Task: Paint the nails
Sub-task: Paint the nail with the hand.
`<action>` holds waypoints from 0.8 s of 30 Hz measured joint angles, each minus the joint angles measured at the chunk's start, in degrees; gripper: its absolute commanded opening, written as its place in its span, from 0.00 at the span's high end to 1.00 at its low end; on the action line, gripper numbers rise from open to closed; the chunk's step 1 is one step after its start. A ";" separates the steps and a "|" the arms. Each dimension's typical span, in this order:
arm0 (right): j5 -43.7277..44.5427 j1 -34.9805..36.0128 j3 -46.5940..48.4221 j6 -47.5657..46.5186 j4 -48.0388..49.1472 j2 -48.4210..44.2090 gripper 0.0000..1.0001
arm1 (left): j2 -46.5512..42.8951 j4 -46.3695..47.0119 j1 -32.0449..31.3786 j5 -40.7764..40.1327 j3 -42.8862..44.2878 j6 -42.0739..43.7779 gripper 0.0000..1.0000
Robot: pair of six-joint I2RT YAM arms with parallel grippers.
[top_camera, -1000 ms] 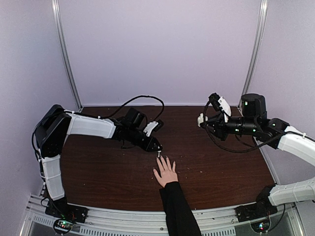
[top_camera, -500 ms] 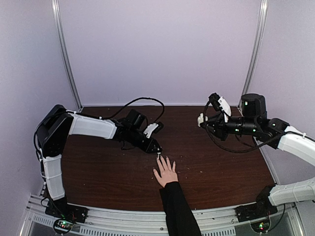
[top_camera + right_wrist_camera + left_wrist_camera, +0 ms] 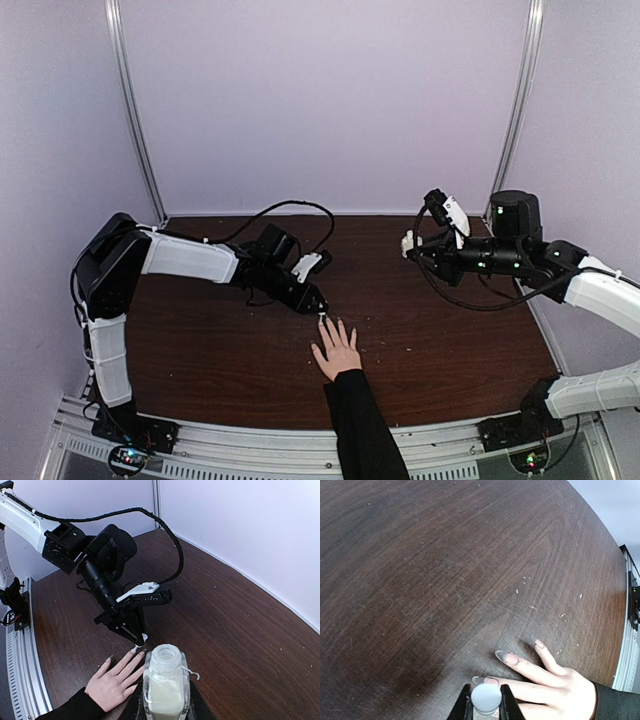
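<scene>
Person's hand (image 3: 337,350) is laid flat on table (image 3: 200,350), palm down, fingers spread and relaxed, grasping nothing, so that each nail is exposed. Nails (image 3: 510,658) are long, pointed and glossy pink. Whether they are coated cannot be told. L gripper (image 3: 486,707) is closed on a round white cap (image 3: 486,697), aimed down at the index fingertip; the brush is hidden. R gripper (image 3: 165,707) is clamped on a clear glass bottle (image 3: 164,680), uncapped, with pale liquid inside. It is held upright, well apart, prob. vs. spills. The tabletop is dark wood grain, scuffed.
</scene>
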 measured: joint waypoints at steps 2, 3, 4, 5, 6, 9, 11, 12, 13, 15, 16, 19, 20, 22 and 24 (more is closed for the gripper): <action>0.02 0.00 0.00 0.00 -0.02 0.00 1.00 | 0.00 -0.11 0.00 -0.11 0.00 0.00 1.00; 0.02 0.00 0.00 0.00 0.00 0.00 1.00 | 0.00 -0.15 0.00 -0.13 0.00 0.00 1.00; 0.02 0.00 0.00 0.00 0.00 0.00 1.00 | 0.00 -0.24 0.00 -0.24 0.00 0.02 1.00; 0.02 0.00 0.00 0.00 0.00 0.00 1.00 | 0.00 -0.28 -0.02 -0.37 0.00 0.02 1.00; 0.02 0.00 0.00 0.00 -0.02 0.00 1.00 | 0.00 -0.31 -0.02 -0.50 0.00 0.02 1.00; 0.04 0.00 0.00 0.00 -0.02 0.00 1.00 | 0.00 -0.35 -0.04 -1.03 0.02 0.02 1.00; 0.04 0.00 0.00 0.00 -0.02 0.00 1.00 | 0.00 -0.44 -0.04 -1.49 0.09 0.02 1.00; 0.07 0.00 0.00 0.00 0.00 0.00 1.00 | 0.00 -0.50 -0.04 -1.75 0.15 0.04 1.00; 0.11 0.00 0.00 0.00 0.00 0.00 1.00 | 0.00 -0.61 -0.04 -1.92 0.22 0.04 1.00; 0.28 0.00 0.00 0.00 0.00 0.00 1.00 | 0.00 -0.87 -0.04 -2.27 0.44 0.04 1.00; 0.39 0.00 0.00 0.00 -0.02 0.00 1.00 | 0.00 -1.09 -0.04 -2.43 0.59 0.04 1.00; 0.46 0.00 0.00 0.00 -0.02 0.00 1.00 | 0.00 -1.55 -0.04 -2.75 0.92 0.07 1.00; 0.46 0.00 0.00 -0.02 -0.02 0.00 1.00 | 0.00 -1.64 -0.04 -2.91 0.98 0.07 1.00; 0.48 0.00 0.00 -0.02 -0.02 0.00 1.00 | 0.02 -1.88 -0.04 -3.21 1.07 0.07 1.00; 0.50 0.00 0.00 0.00 -0.02 0.00 1.00 | 0.02 -1.95 -0.04 -3.50 1.11 0.07 1.00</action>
